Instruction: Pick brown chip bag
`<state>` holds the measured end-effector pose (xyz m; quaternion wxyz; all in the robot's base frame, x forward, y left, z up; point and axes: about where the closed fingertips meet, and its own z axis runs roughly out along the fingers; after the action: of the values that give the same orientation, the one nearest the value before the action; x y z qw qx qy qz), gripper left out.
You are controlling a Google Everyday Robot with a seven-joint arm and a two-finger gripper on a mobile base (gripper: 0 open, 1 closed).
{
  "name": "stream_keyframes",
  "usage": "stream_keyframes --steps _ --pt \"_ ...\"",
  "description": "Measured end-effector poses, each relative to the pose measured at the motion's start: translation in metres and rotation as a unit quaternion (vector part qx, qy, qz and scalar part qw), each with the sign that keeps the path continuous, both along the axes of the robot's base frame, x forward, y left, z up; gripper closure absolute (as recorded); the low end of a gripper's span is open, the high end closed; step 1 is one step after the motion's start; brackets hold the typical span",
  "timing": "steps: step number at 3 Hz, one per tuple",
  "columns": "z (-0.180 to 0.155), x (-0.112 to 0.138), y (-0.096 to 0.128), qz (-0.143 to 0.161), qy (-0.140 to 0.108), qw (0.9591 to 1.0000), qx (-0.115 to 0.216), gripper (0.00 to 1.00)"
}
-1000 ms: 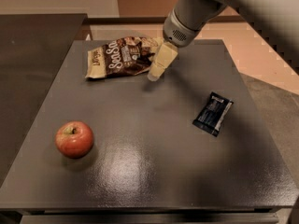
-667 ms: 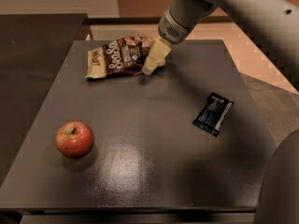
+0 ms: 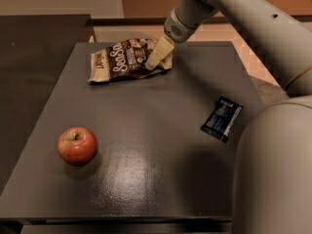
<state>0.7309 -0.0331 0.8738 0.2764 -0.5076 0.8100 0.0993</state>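
Grey desk [image 3: 156,126] carries brown chip bag [image 3: 122,62] flat near far edge; prob light, crinkly, slippery, chips fragile, so pinch gently at crimped end. Gripper [image 3: 153,62] sits over bag's end; can't tell if open or closed

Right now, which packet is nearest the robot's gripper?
The brown chip bag: the gripper is over its right end, while the small black packet lies apart, far off to the right.

High view over table [image 3: 161,111], claw [image 3: 152,65] at back
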Motion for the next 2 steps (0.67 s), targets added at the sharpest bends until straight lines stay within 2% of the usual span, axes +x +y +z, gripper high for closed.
stream_keyframes --steps 2 --pt "-0.022 0.023 0.001 -0.013 0.008 0.9999 0.002 0.0"
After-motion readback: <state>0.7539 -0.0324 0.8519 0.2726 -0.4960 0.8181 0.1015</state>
